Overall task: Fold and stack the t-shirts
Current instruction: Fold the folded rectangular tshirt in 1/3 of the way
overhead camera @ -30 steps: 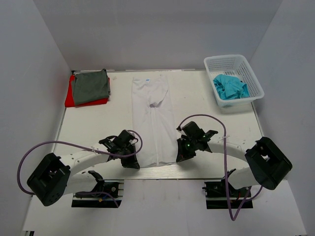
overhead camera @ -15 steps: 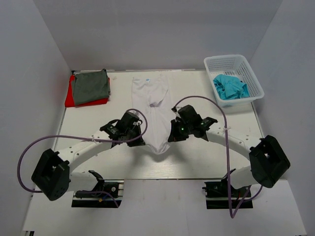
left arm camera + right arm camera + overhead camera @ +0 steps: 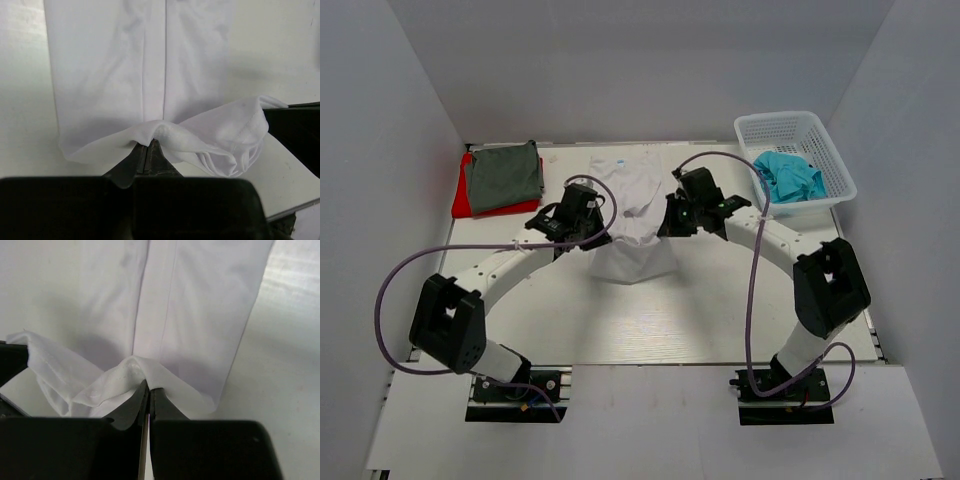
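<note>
The white shirt [image 3: 632,190] lies in the middle of the far half of the table [image 3: 720,310], collar end toward the back wall. Its near part is lifted and doubled over toward the collar, with a loose fold sagging between the two arms. The left gripper [image 3: 584,216] is clenched on the shirt's left near edge. In the left wrist view its jaws are pressed together on a bunched ridge of white cloth [image 3: 148,146], and the flat shirt [image 3: 135,60] stretches away beyond them. The right gripper [image 3: 677,216] is likewise pinched tight on the right near edge. In the right wrist view [image 3: 149,388] a crumpled hem stands between its closed jaws, above the smooth shirt [image 3: 200,300] with a long centre crease. At the collar sits a small blue label [image 3: 620,161], too small to read. The grey shirt [image 3: 505,173] lies folded at the far left corner on top of the folded red shirt [image 3: 463,203], whose red edge shows at the left and near sides. The teal shirt [image 3: 787,177] sits crumpled inside the white mesh basket [image 3: 790,121] at the far right corner, well apart from both grippers. Purple cables loop from each arm over the tabletop.
</note>
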`<state>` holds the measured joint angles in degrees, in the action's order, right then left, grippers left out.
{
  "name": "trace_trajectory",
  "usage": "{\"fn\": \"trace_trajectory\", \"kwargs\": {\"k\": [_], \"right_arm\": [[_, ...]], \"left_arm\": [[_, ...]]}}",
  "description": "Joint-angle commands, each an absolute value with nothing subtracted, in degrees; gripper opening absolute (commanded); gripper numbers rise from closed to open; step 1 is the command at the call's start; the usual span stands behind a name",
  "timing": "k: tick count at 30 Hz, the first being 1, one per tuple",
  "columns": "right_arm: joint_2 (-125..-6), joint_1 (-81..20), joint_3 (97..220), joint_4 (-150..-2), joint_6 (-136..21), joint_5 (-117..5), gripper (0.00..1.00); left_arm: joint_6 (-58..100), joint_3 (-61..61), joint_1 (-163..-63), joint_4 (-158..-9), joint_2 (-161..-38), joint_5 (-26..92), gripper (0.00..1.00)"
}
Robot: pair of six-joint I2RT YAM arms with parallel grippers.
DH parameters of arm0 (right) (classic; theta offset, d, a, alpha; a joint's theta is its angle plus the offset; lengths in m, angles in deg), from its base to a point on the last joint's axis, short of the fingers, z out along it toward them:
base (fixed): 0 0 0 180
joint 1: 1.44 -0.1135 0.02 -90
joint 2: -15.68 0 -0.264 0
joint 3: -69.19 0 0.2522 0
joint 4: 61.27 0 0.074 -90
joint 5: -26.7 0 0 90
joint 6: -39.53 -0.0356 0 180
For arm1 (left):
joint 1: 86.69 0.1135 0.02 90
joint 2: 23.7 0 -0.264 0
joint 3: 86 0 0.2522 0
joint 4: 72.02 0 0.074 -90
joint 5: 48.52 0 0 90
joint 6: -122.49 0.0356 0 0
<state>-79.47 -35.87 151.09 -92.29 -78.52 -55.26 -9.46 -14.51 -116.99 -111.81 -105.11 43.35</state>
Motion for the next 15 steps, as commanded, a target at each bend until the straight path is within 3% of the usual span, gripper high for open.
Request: {"fn": "trace_trajectory", "kwargs": {"k": [1,15], "right_arm": [[-82.22,-33.61,157.73,-90.06,-76.92,-52.85,0.00],[-97.96,-28.42,174.61,-92.61,-75.08,-46.08,0.00]], "left_arm": [[-5.92,-9.41,-114.82,-109.52,-108.07,45.60,0.00],[-0.38,2.11,-107.96,-108.11,-121.78,43.41,0.00]]}}
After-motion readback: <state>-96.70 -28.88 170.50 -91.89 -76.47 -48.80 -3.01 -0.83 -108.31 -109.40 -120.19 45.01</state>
